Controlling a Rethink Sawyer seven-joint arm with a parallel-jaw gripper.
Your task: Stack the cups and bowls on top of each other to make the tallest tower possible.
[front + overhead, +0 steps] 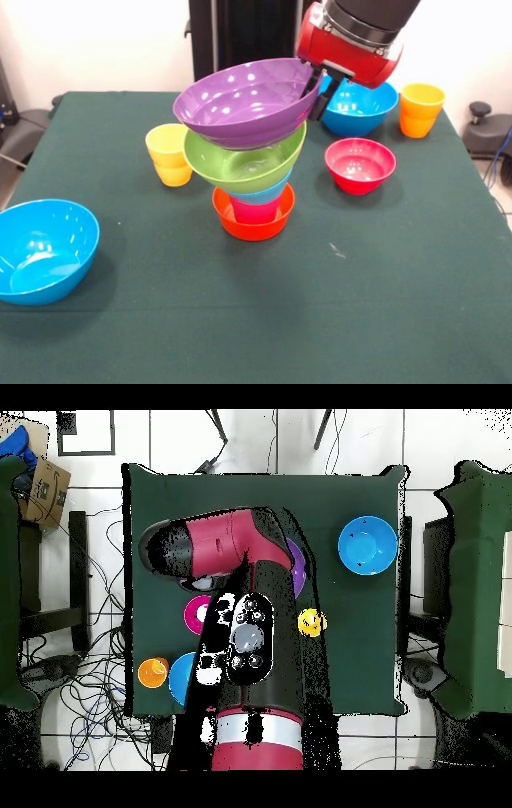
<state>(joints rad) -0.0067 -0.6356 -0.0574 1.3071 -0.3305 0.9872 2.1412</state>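
The tower stands mid-table in the front view. Its base is an orange bowl [253, 224] holding a red-pink cup [256, 212]. Above come a light blue bowl [262, 194] and a lime green bowl [240, 166]. A purple bowl [240, 104] lies tilted on top, its right rim raised. My gripper [314, 90] is shut on that raised rim, with one black finger [323, 99] showing outside the bowl. In the overhead view the arm hides the tower except a sliver of the purple bowl [298, 570].
A yellow cup [168, 154] [311, 622] stands just left of the tower. One blue bowl [44, 250] [367, 546] sits at the near left. At the far right are another blue bowl [362, 108] [182, 677], an orange cup [421, 110] [152, 672] and a red bowl [360, 164] [197, 614].
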